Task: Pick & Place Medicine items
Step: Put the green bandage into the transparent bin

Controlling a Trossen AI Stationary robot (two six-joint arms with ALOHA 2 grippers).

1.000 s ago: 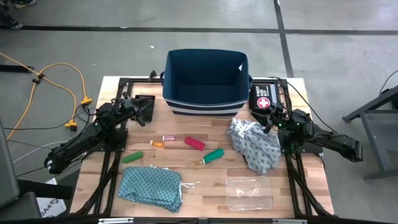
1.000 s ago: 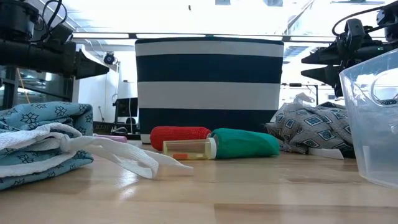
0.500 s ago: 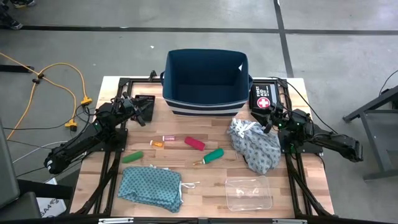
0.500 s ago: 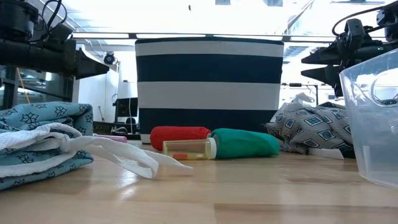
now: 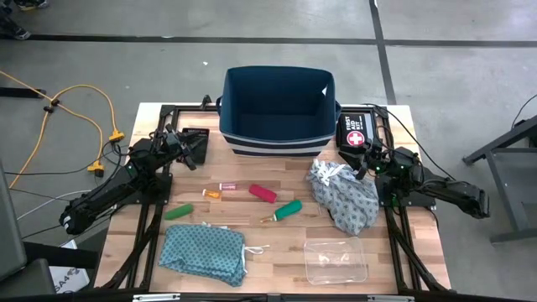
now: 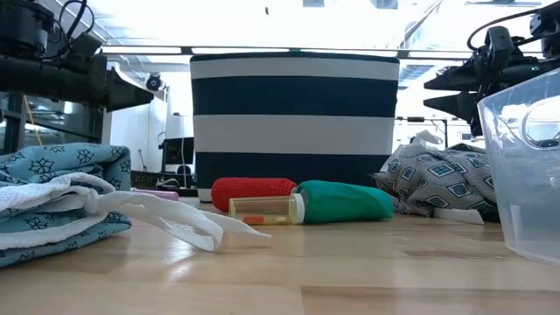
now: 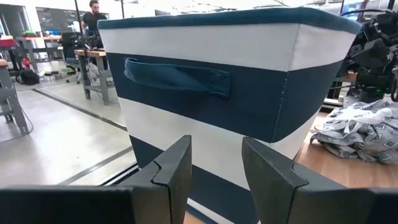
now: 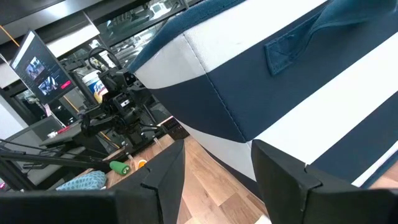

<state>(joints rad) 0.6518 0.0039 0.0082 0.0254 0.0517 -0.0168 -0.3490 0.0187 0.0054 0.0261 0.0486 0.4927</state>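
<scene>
— On the bench [image 5: 277, 252], where do the medicine pieces lie?
— In a loose row in front of the striped bin [image 5: 278, 113]: one green tube [image 5: 178, 212] toward the left side, a small orange vial [image 5: 211, 194], a red tube [image 5: 263, 194] and a second green tube [image 5: 290, 210] near the middle. All lie flat, apart from both arms.
— And the left pincer [image 5: 190, 151]?
— It hangs beside the bin's left corner, fingers parted, gripping nothing.
— The right pincer [image 5: 364, 161]?
— Raised by the grey cloth [image 5: 344, 198] and the first aid pouch [image 5: 356, 132], jaws apart, likewise empty.
— Anything else?
— A teal cloth [image 5: 203, 252] and a clear tub [image 5: 336, 261] sit at the near edge.
</scene>
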